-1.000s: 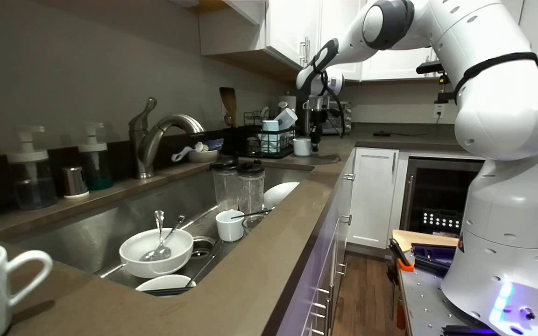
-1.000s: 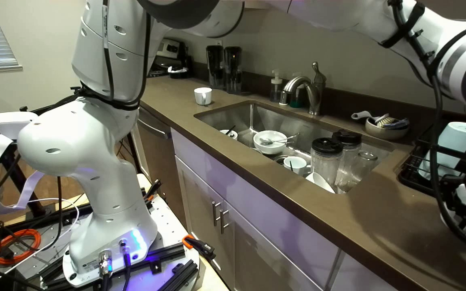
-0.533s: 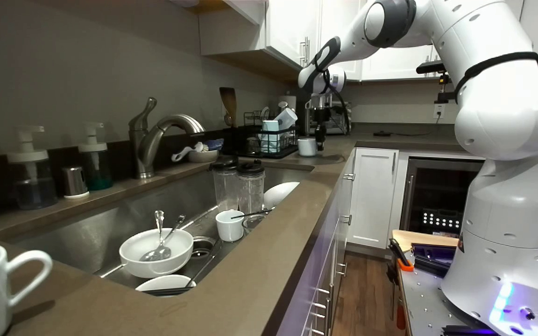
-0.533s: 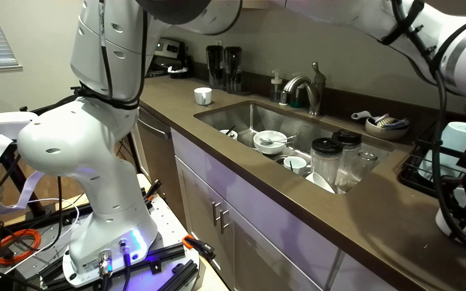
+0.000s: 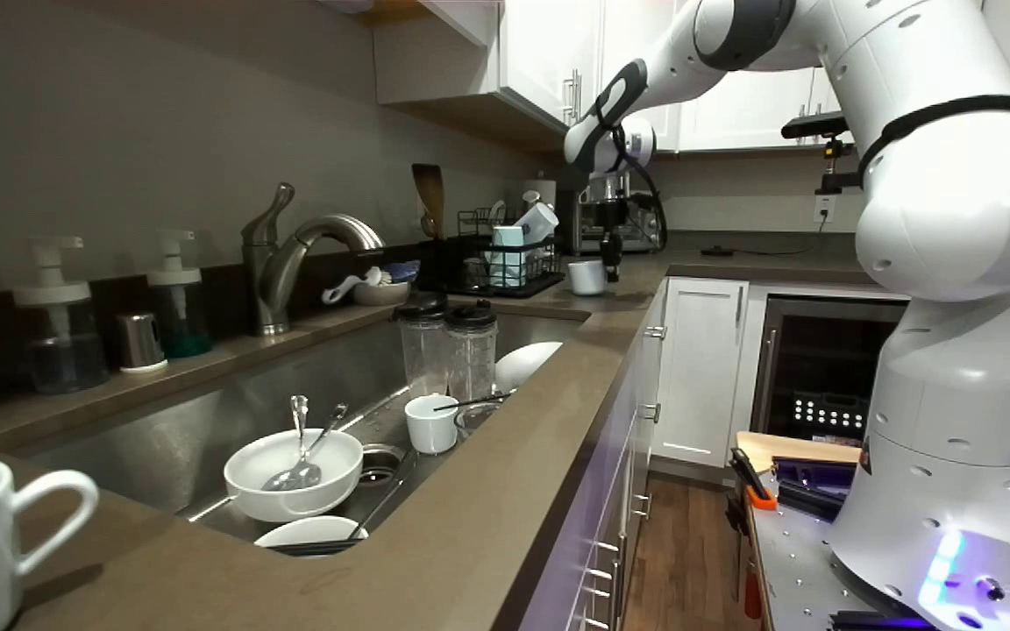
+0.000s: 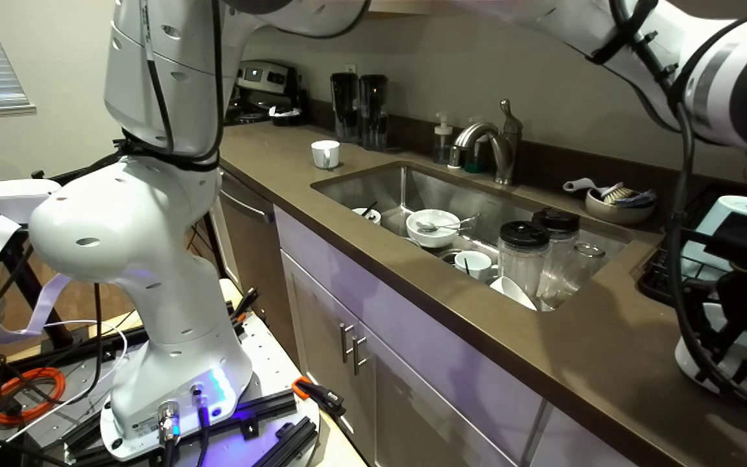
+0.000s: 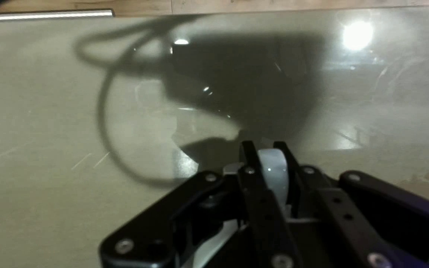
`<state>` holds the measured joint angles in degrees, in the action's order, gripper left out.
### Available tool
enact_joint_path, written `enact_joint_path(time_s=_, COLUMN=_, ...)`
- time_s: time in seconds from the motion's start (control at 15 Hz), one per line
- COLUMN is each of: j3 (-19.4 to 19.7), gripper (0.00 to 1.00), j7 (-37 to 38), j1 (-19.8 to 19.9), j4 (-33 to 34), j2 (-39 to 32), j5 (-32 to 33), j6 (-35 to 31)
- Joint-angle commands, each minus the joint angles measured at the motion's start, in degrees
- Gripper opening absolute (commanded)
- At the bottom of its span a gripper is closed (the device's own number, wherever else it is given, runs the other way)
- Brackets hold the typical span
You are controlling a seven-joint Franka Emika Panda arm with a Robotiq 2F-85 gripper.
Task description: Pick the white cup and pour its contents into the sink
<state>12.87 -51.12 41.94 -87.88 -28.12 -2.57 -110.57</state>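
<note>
The white cup [image 5: 587, 277] is at the far end of the counter, beside the dish rack, slightly tilted. Whether its base touches the countertop I cannot tell. My gripper [image 7: 264, 145] points down and is shut on the cup's handle [image 7: 275, 171], which shows between its two black fingers in the wrist view. In an exterior view the cup [image 6: 688, 360] is partly hidden behind the gripper and a cable. Its inside does not show. The sink [image 6: 438, 194] is a long steel basin in the brown counter, under a curved metal faucet [image 6: 506, 155].
Several dishes lie in the sink: a white bowl [image 5: 295, 478] with spoons, a white mug [image 5: 431, 429] and clear bottles [image 5: 470, 359] with black lids. Another white mug [image 6: 325, 154] stands at the sink's opposite end. The black dish rack [image 5: 522, 290] stands close to the gripper.
My gripper and the cup have moved together away from the dish rack, rightward in an exterior view. The cup leans a little more than before. The sink dishes have stayed put.
</note>
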Motion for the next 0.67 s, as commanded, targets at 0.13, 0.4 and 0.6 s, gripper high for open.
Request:
enact_joint_path(time_s=0.13, j3=0.69, gripper=0.07, j7=1.55, j1=-1.51, j4=-8.09, j2=7.19, j5=0.66, j6=-2.96)
enact_joint_path(time_s=0.4, j3=1.63, gripper=0.07, j7=1.80, j1=-2.27, j4=-13.41, j2=11.59, j5=0.63, j6=-6.88)
enact_joint_path(time_s=0.6, j3=2.47, gripper=0.07, j7=1.84, j1=-2.82, j4=-17.14, j2=14.80, j5=0.68, j6=-8.83)
